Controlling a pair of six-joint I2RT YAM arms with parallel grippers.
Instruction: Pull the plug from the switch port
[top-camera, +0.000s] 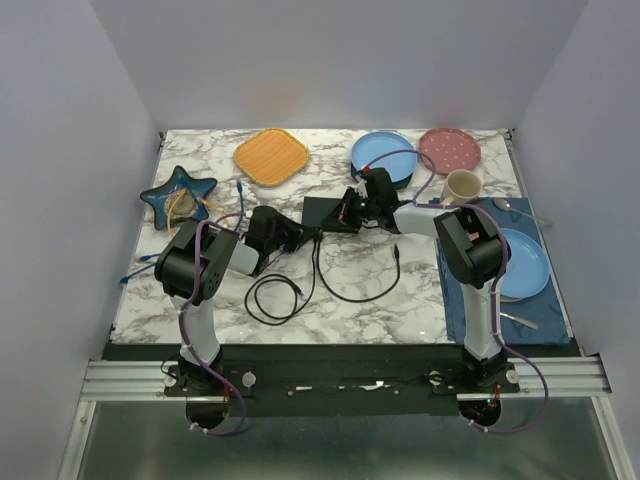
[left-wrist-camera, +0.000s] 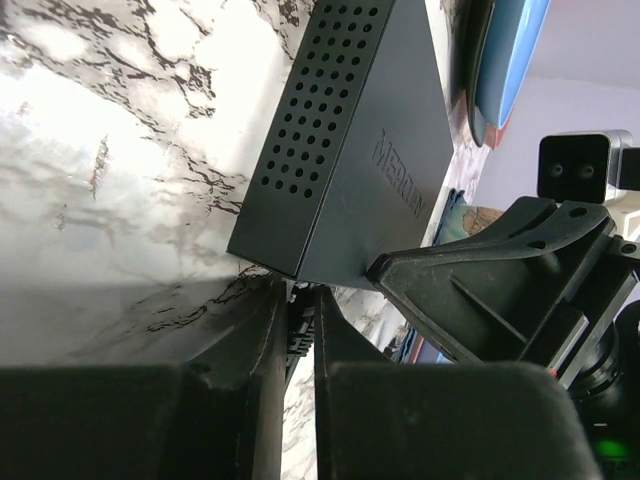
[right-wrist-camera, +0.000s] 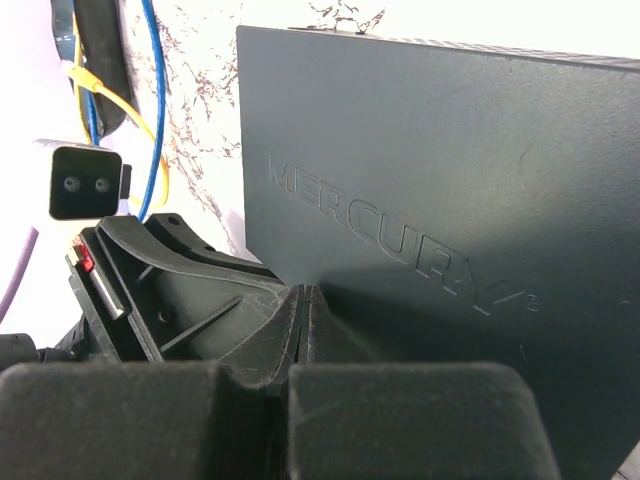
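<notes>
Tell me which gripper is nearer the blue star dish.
Left. The left gripper is at the switch, right of the dish; the right gripper is farther right, over the switch.

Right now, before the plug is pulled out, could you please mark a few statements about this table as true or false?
1. The switch carries the word MERCURY on its top. True.
2. The right claw is wide open. False: its fingers are together, against the top of the switch.
3. The orange plate is round. False: it is square with rounded corners.
4. A blue plate lies on the dark blue mat. True.
5. The left claw is shut on a small black plug at the edge of the switch. True.
</notes>
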